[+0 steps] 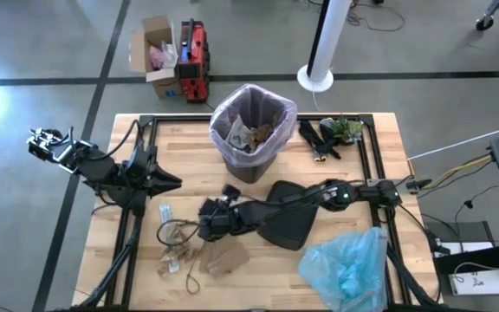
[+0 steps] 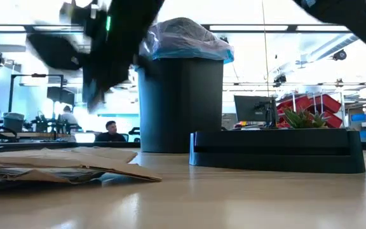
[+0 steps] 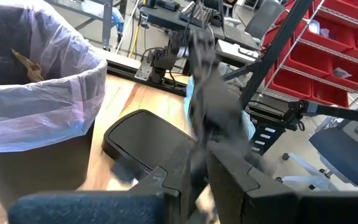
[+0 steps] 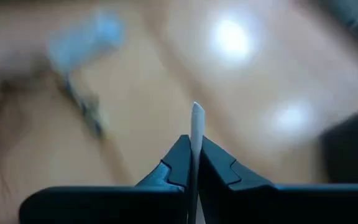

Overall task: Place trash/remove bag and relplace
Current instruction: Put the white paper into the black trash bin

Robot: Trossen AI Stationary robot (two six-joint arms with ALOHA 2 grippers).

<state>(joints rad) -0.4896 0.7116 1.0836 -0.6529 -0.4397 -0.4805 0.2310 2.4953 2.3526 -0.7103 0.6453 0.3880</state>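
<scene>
Crumpled brown-and-white trash (image 1: 199, 253) heaps on the near table; pink-lavender bag (image 1: 253, 108) lines the bin.

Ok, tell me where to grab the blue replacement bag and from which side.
Likely best from above, on the raised crumpled peak of the blue bag. It lies in a loose heap near the table's front right corner, so its upstanding folds give thin plastic to pinch.

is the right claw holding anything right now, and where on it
Yes. The right claw is shut on a thin white paper scrap, pinched edge-on near one end, the other end sticking up past the fingertips. The left claw is shut, with nothing visibly held.
</scene>
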